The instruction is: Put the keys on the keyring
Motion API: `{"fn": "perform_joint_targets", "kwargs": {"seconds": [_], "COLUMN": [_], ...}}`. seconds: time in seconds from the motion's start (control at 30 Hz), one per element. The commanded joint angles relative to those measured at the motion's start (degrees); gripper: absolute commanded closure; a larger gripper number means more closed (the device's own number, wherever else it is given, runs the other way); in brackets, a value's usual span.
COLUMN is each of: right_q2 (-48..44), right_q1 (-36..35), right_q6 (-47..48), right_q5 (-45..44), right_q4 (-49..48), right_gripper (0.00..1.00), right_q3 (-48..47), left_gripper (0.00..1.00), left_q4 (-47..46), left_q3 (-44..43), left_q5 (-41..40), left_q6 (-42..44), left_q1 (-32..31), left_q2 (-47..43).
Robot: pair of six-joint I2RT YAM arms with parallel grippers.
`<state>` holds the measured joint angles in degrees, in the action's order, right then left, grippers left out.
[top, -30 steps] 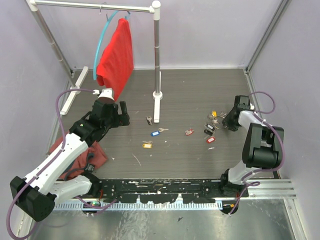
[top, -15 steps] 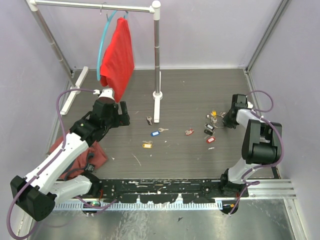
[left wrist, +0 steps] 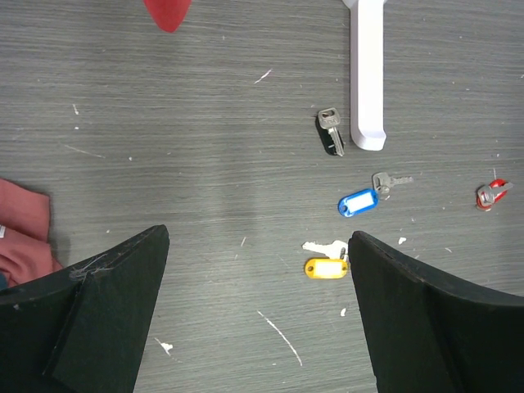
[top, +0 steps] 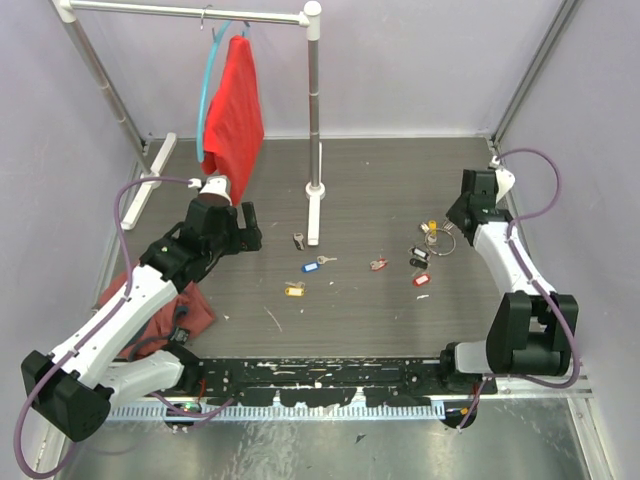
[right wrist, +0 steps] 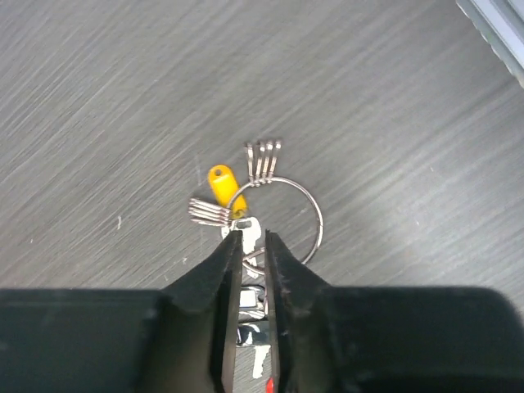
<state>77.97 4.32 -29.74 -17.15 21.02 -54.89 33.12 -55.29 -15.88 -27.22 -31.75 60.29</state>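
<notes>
1. Since the earlier frame the left arm has stayed put, while the right arm has lifted and its jaws have drawn in.
2. Left gripper (left wrist: 255,239) hangs wide open and empty.
3. The keys (top: 421,280) lie loose at centre-right. They look light, stiff and slippery, so take them by the tags.
4. Just beyond, the right gripper (right wrist: 251,237) points down, nearly closed, above the key bunch of the thin, springy keyring (right wrist: 315,217).

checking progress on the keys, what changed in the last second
The right pincer narrowed and rose above the keyring. The left pincer, wide open, and the loose keys stayed put.
</notes>
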Motion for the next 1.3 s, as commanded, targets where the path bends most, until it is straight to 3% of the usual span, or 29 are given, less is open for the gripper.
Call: {"fn": "perform_joint_targets", "kwargs": {"seconds": [0.0,0.07,0.13,0.3,0.53,0.9,1.27], "right_q2": [3.0,6.59,9.84,17.42,21.95,29.61,33.47], "right_q1": [-1.19,-2.14,-4.13,-8.75,-9.81,-13.17,-13.96], "right_q6": [3.7,4.86,5.73,7.62,10.66,18.4,20.99], "right_q5": [3.69,6.27,7.22,2.23,-2.16,-1.03,-2.7], "right_q4": [1.31,2.85,3.66,6.03,8.3,9.75,11.48], "right_gripper": [0.64,0.5,0.42,0.39,0.54,0.53,0.63], "right_q3": [-4.19,-6.09,-7.82,-12.33,-14.61,-20.24,-23.63], "left_gripper": [0.02,0.02,0.02,0.02,0.02,0.02,0.02], "left_q4": [-2.37,-2.28,-2.04,-1.22,-0.94,-0.69,-0.3], "left_q3": [-1.18,-1.31,-1.16,-0.98,-0.37,-1.34,-1.46], "left_q5": [1.83,1.99,2.04,1.53,0.64,0.9,0.94], "left_q6": [0.07,-0.09,-0.11,-0.07,0.11,0.32,0.76], "left_q1": [0.11,0.11,0.1,0.11,0.08,0.11,0.13], "left_q2": [0.5,0.53,0.38,-0.04,-0.97,-0.06,0.0]}}
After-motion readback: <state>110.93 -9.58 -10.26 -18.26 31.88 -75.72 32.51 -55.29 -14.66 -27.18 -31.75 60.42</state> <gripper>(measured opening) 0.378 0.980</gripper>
